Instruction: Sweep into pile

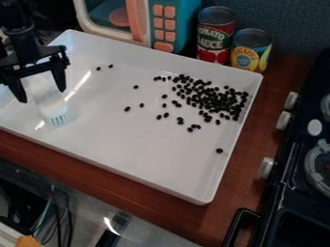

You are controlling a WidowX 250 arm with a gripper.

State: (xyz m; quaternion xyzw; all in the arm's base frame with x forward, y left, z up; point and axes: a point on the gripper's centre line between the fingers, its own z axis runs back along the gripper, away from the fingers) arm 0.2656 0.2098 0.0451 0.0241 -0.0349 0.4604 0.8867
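Hand (pixel 42 96) over left part of white tray (pixel 135 140), pale brush (pixel 48 99) just below its crossbar, bristles angled down toward tray floor. Cannot tell whether hand is clamped on brush or apart around it. Black beans (pixel 219 100) in dense cluster near tray's right wall, looser ones trailing left; one alone nearer tray's front right corner. Tray on brown worktop (pixel 277 82). Behind it, toy microwave (pixel 145 24) and two cans (pixel 216 34) side by side; black stove (pixel 293 169) at right.

black gripper (pixel 42 96) hangs down, seemingly slightly tilted
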